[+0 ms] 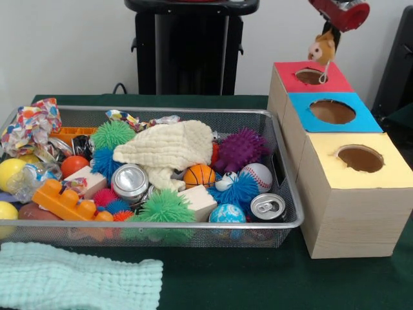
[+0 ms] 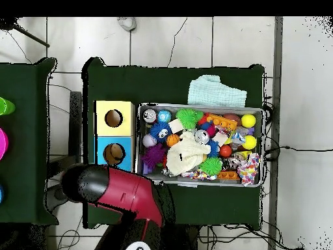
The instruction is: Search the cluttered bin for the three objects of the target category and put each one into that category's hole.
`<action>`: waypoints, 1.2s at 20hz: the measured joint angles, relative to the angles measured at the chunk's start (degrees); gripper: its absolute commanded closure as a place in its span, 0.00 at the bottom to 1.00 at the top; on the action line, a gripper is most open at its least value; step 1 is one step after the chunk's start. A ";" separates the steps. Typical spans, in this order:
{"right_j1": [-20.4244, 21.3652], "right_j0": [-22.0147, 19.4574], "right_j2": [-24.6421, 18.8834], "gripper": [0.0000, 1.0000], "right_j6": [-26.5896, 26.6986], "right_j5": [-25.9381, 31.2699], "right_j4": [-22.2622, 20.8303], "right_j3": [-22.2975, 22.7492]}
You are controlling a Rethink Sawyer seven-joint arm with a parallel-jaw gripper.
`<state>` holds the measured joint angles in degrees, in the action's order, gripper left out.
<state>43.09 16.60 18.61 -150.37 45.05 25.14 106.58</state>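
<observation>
Gripper (image 1: 330, 40) sits at top right of front view, clamped on a small tan-orange plush animal (image 1: 323, 47), which hangs just above the red-surround hole (image 1: 310, 76) w/ a thin loop or tag dangling toward the opening. We see only the red end of the arm (image 1: 340, 13) here; the fingers themselves are mostly hidden behind the plush. Overhead, the red arm (image 2: 123, 192) covers the red end of the wooden box (image 2: 115, 133), so from that view we can't see gripper, plush or red hole at all, only the blue (image 2: 114, 153) and yellow (image 2: 113, 118) openings.

The wire-mesh bin (image 1: 193, 227) is beside the box, packed full: cream cloth (image 1: 169, 150) heaped in the middle, green spiky balls (image 1: 166, 210), a purple spiky ball (image 1: 239, 150), blue spiky ball (image 1: 244, 189), mini basketball (image 1: 199, 175), baseball (image 1: 259, 176), two cans (image 1: 268, 208), orange plastic brick (image 1: 68, 201), yellow balls (image 1: 11, 173) at the left end. We can't pick out other plush animals in the bin from either view. Front view shows a pale mint cloth (image 1: 77, 281) on the green table (image 1: 258, 278) in front of the bin; overhead it's partly up against the bin's rim.
</observation>
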 measured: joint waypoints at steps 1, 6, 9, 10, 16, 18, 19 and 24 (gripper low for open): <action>0.02 -0.14 0.03 1.00 0.00 -0.53 0.00 0.46; -0.01 -0.19 0.44 1.00 0.00 -2.81 -0.01 2.84; -0.01 0.11 0.52 1.00 0.00 -3.95 0.00 4.14; -0.02 0.37 0.53 1.00 0.00 -4.24 0.01 4.64; -0.02 2.02 0.51 1.00 0.00 -5.56 0.02 6.89; -0.02 2.33 0.50 1.00 0.00 -6.21 0.04 7.65; -0.02 2.40 0.49 1.00 0.00 -6.54 0.05 8.02; 0.01 2.41 0.12 1.00 0.00 -8.86 0.81 10.66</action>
<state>43.10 19.01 18.74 -150.37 36.18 25.95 117.23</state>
